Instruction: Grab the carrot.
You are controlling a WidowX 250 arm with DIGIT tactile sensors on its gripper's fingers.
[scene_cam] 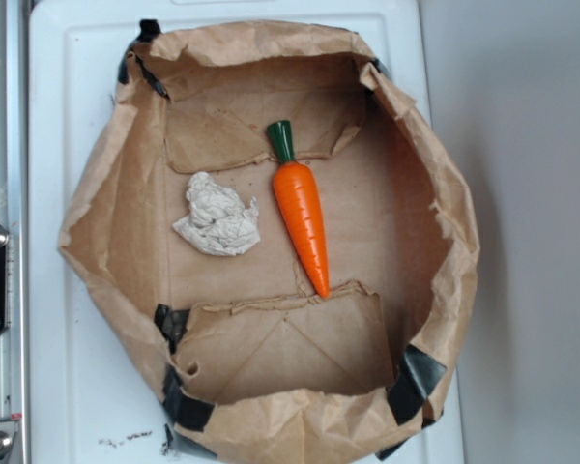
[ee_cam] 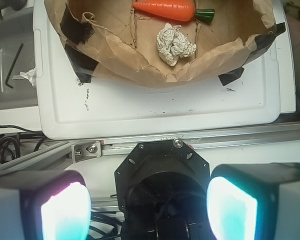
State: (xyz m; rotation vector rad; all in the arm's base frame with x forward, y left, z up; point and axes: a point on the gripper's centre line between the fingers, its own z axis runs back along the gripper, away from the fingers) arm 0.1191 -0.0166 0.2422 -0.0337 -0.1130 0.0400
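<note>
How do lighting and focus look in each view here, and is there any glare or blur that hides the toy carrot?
Exterior view: soft and slightly hazy, even light, faint sheen on the glossy orange toy carrot, which stays legible inside the brown paper bag tray. Wrist view: brighter; the end effector pads glow overexposed and blurred in the foreground; carrot sharp but near the top edge, beside the crumpled off-white paper wad.

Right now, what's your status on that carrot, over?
Gripper open, holding nothing. Carrot flat in paper tray. Paper wad beside it, not touching.
</note>
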